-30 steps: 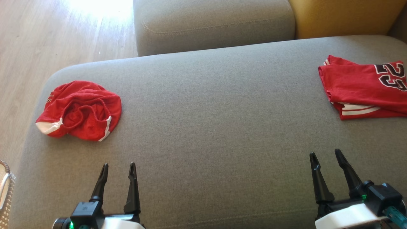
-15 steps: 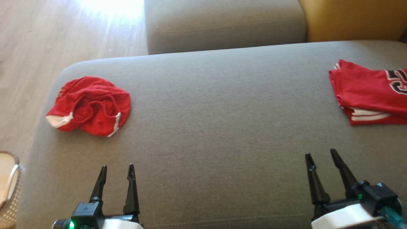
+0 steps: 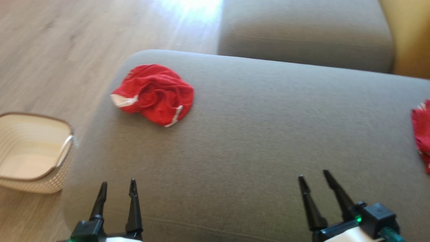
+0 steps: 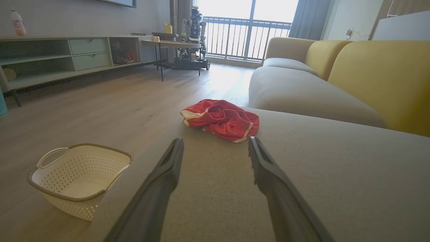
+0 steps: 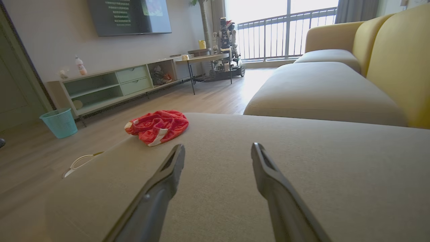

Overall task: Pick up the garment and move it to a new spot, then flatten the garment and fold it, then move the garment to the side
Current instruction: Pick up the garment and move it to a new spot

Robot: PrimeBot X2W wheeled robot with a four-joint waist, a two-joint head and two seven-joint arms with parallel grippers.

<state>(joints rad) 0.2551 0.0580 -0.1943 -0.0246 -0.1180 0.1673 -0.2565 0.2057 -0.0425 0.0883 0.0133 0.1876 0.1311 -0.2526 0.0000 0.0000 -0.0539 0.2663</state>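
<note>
Crumpled red garment [image 3: 153,94] upper left of frame, on grey sofa cushion [image 3: 252,141] nr its corner. L hand [image 3: 118,182] lower left, R hand [image 3: 313,174] lower right: both wide open, empty, well apart from garment. Basket [image 3: 69,134] on floor [image 3: 50,50], left edge.

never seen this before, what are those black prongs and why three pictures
This is a wheeled robot with two arms. One picture looks down from its head; the other two come from cameras on its wrists, looking out along each arm. The black prongs are its left gripper and right gripper, both open, holding nothing. Before them is a grey fabric sofa cushion. On it lie a crumpled red garment with white trim and, at the right edge, part of another red garment. A cream perforated basket stands on the wooden floor.
</note>
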